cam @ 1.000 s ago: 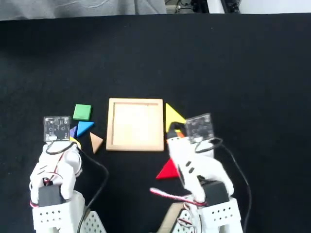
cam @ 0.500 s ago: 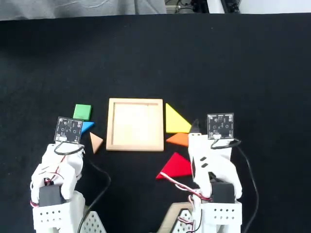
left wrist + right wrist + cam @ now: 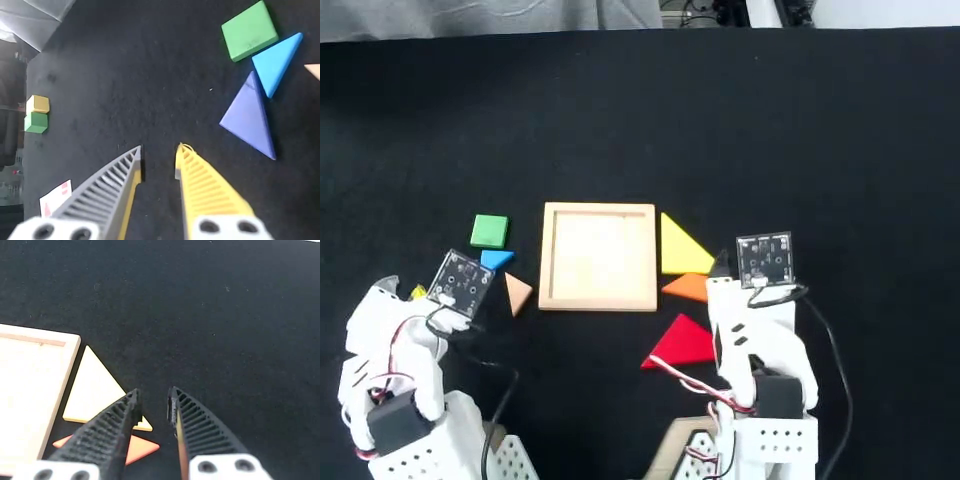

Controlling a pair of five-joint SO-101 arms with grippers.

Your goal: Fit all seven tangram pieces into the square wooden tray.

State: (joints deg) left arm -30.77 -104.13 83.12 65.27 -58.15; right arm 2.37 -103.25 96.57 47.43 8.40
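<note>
The square wooden tray (image 3: 548, 257) lies with nothing in it, its corner showing as tray (image 3: 30, 370). Left of it lie a green square (image 3: 489, 231), a blue triangle (image 3: 497, 260) and a tan triangle (image 3: 517, 293). The left wrist view shows green square (image 3: 249, 31), blue triangle (image 3: 277, 61) and a purple triangle (image 3: 250, 117). My left gripper (image 3: 159, 157) hangs slightly open over bare cloth beside them, holding nothing. Right of the tray lie a yellow triangle (image 3: 680, 247), an orange piece (image 3: 688, 287) and a red triangle (image 3: 682, 342). My right gripper (image 3: 153, 396) stands slightly open by yellow triangle (image 3: 95, 390).
The black cloth (image 3: 640, 120) covers the whole table, with wide free room behind the tray. Both arm bases stand at the near edge. Just inside the cloth's left edge sit small yellow and green blocks (image 3: 37, 114) and a white sheet (image 3: 57, 196).
My left arm has swung left and up, away from the blue and purple triangles. My right arm moved right off the yellow and orange pieces, uncovering them, then held still.
</note>
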